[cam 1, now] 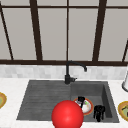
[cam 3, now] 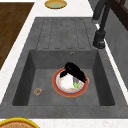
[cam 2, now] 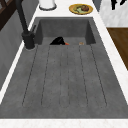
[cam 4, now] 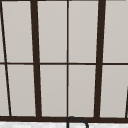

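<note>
A red-rimmed plate (cam 1: pixel 88 108) with white and green food lies on the floor of the sink basin (cam 1: pixel 106 95). My left hand (cam 1: pixel 80 100) rests across its top; in the right side view this hand (cam 3: pixel 74 71) stretches over the plate (cam 3: pixel 60 87) with fairly straight fingers. From the left side, the hand (cam 2: pixel 58 41) rises just past the basin's edge. My right hand (cam 1: pixel 99 112) hangs near the basin's front right corner, fingers relaxed and pointing down, holding nothing. A big red ball (cam 1: pixel 67 115) fills the lower middle of the front view and hides the plate's left edge.
A black faucet (cam 1: pixel 68 72) stands behind the sink, and the ribbed drainboard (cam 1: pixel 42 100) lies left of the basin. Yellow plates sit on the counter at the left (cam 1: pixel 1 100) and right (cam 1: pixel 123 110). A white container (cam 1: pixel 125 83) stands at the far right. A small round object (cam 3: pixel 38 91) lies in the basin.
</note>
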You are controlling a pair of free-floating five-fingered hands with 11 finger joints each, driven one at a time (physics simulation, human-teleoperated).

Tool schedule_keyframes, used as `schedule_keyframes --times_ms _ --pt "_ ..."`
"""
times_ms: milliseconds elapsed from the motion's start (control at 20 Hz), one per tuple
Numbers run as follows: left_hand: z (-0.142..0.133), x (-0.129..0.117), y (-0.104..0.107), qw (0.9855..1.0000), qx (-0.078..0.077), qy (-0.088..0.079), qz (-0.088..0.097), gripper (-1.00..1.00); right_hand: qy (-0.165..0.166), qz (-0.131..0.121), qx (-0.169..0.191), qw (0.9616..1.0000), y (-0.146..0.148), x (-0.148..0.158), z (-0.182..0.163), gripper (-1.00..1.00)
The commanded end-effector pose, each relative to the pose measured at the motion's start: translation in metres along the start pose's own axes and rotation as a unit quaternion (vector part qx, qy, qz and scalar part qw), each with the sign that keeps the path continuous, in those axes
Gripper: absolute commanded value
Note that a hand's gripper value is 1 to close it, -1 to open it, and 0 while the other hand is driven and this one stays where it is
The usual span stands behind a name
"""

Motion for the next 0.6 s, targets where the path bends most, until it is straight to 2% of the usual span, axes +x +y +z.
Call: schedule_keyframes --times_ms 0,200,350,550 --pt "0.001 -0.011 -0.007 0.9998 -0.004 -0.011 0.016 -1.0 0.0 0.0 0.0 1.0 0.0 0.0 0.0 0.0" --pt "0.002 -0.014 0.003 0.9999 -0.007 -0.005 0.007 -1.0 0.0 0.0 0.0 1.0 0.0 0.0 0.0 0.0" --pt "0.001 -0.02 0.008 0.9999 -0.008 0.0 0.011 -1.0 0.0 0.0 0.0 1.0 0.0 0.0 0.0 0.0" --pt "0.004 -0.034 0.001 1.0 -0.001 0.001 0.005 -1.0 0.0 0.0 0.0 1.0 0.0 0.0 0.0 0.0"
